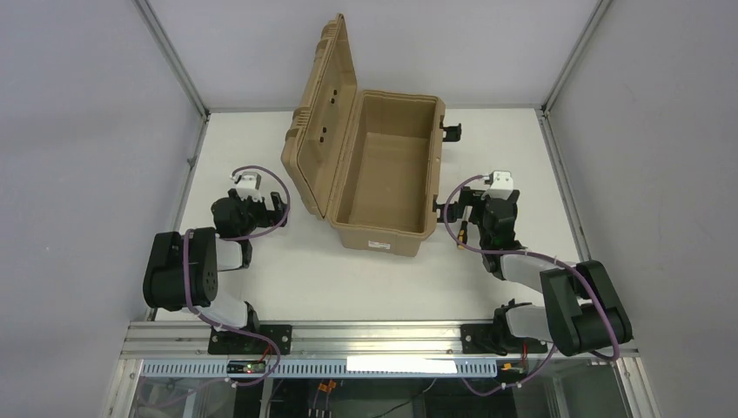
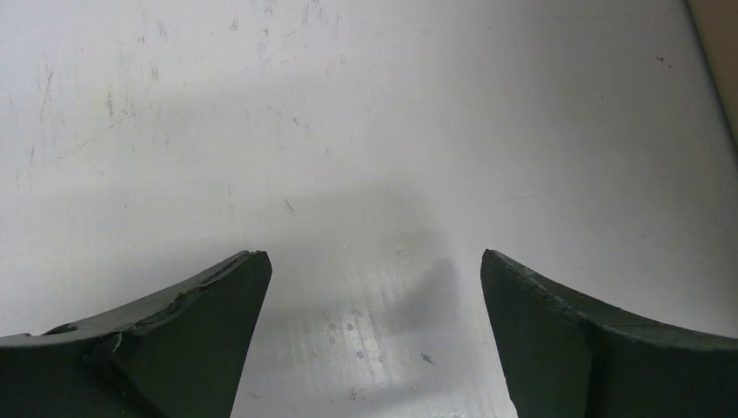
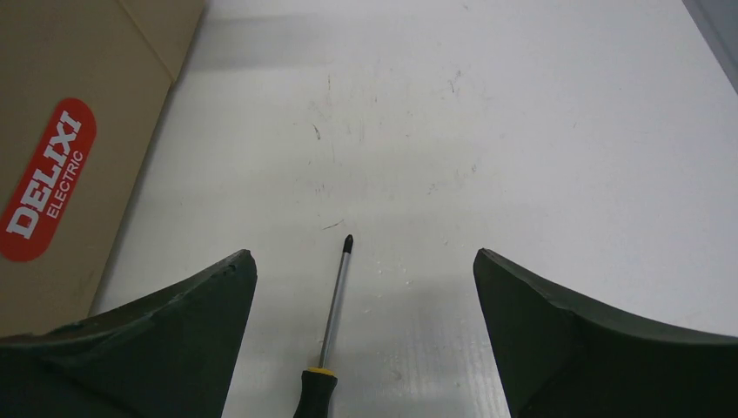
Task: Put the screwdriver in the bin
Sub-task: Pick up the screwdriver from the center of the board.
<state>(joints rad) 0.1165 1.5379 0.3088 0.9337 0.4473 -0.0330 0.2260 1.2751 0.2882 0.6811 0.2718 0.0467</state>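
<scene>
The screwdriver [image 3: 333, 305] lies flat on the white table between my right gripper's open fingers [image 3: 200, 331], nearer the left one. Its dark tip points away and its black-and-yellow handle is cut off by the bottom edge of the view. My right gripper [image 3: 364, 253] is open, low over it, and not touching it. In the top view the screwdriver [image 1: 461, 237] shows beside the right gripper [image 1: 472, 218], just right of the bin [image 1: 383, 231]. The bin is a tan case with its lid [image 1: 320, 113] swung open to the left, and its inside looks empty. My left gripper [image 2: 373, 253] is open and empty over bare table, left of the bin [image 1: 265, 205].
The bin's tan side wall, with a red DELIXI label [image 3: 48, 178], stands close on the left of the right gripper. A black latch [image 1: 452, 131] sticks out at the bin's far right corner. Grey enclosure walls with metal frame posts [image 1: 548, 113] ring the table.
</scene>
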